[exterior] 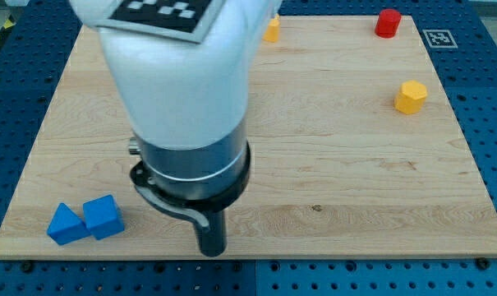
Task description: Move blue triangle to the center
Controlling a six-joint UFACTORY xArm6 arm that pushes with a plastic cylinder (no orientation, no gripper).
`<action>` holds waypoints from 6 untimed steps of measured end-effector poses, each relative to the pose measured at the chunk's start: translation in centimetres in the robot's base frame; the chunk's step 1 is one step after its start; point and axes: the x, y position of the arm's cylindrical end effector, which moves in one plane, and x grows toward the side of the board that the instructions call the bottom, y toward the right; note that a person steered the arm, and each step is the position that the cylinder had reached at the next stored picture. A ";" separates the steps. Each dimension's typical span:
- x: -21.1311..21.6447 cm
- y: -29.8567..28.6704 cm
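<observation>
Two blue blocks sit side by side near the board's bottom left corner. The left one (66, 224) looks like the blue triangle. The right one (103, 216) looks like a cube and touches it. My tip (212, 252) is at the board's bottom edge, well to the right of both blue blocks and apart from them. The arm's white and dark body hides much of the board's left middle.
A yellow hexagon-like block (411, 96) lies at the right. A red block (388, 22) sits at the top right. Another yellow block (271, 30) shows at the top, partly hidden by the arm. The wooden board (355, 181) rests on a blue perforated table.
</observation>
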 end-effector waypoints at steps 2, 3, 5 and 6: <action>0.1 -1.8; 0.0 -5.3; 0.0 -15.8; 0.0 -16.1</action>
